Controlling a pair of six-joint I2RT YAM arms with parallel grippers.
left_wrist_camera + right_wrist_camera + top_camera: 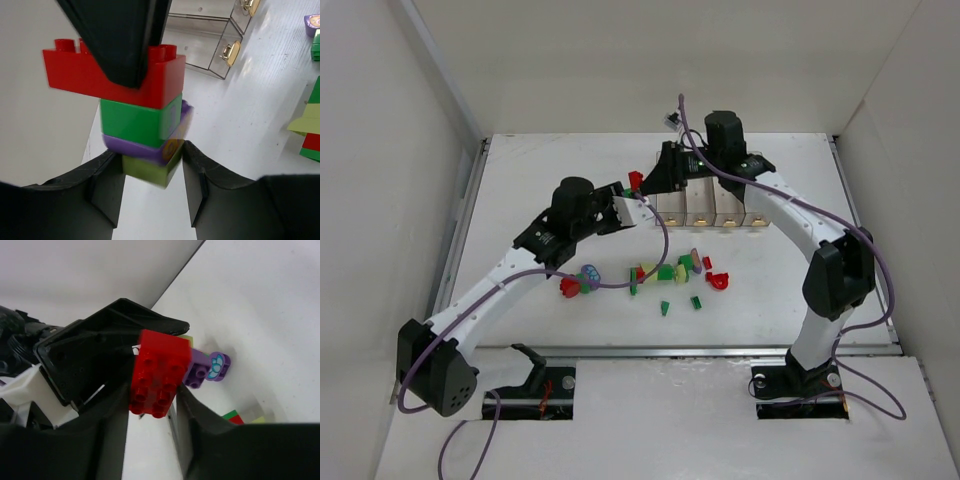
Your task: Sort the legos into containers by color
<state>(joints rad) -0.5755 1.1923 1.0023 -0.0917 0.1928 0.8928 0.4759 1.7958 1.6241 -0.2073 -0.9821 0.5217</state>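
Overhead, just above centre frame, the two grippers meet beside the left end of the row of clear containers (712,210). The left gripper (150,152) is clamped on the yellow-green brick (147,170) at the bottom of a stack of legos (142,117). Purple, green and then a red brick (165,85) rise above its fingers in the middle of its wrist view. The right gripper (152,390) is closed on that red brick, which fills the gap between its fingers. Loose legos (670,272) lie scattered on the white table (770,290) below the containers, around centre frame.
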